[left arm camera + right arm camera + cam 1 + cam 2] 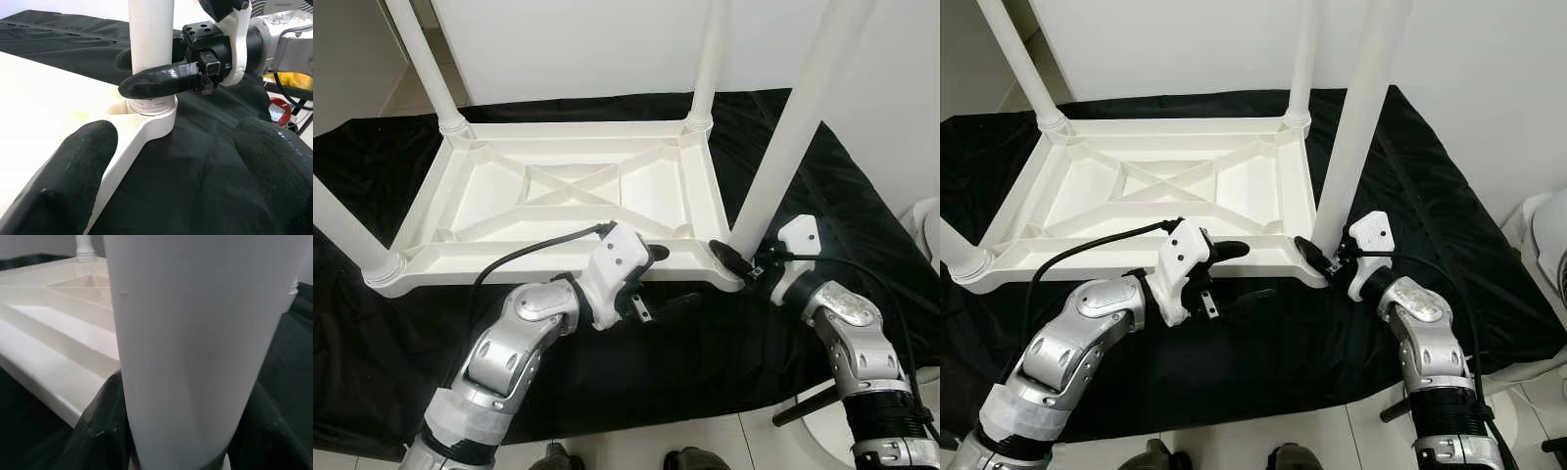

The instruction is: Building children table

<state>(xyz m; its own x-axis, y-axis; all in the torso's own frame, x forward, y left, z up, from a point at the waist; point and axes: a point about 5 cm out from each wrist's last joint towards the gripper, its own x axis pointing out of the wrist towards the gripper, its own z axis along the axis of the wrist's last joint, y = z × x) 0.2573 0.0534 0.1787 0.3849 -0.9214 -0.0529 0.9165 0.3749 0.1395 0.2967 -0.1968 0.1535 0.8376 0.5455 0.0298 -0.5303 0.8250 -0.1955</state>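
A white plastic children's table (pixel 509 276) lies upside down on a black cloth (pixel 705 372), its legs pointing up. My right gripper (pixel 736 262) is shut on the base of the near right leg (pixel 783 147), just above its corner socket; the left wrist view shows one black finger (pixel 161 81) in front of that leg (pixel 150 34) and the other behind it. My left gripper (pixel 664 279) is open at the table's front rim, a little left of that corner, with nothing between its fingers (pixel 63 176). The leg (pixel 195 347) stands close up in the right wrist view.
Three more legs stand in their sockets: far left (pixel 426 64), far right (pixel 708 59), near left (pixel 347 235). A white wall rises behind. A white rounded object (pixel 928 225) sits at the right edge. A dark rod (pixel 803 403) and shoes (pixel 558 458) lie on the tiled floor.
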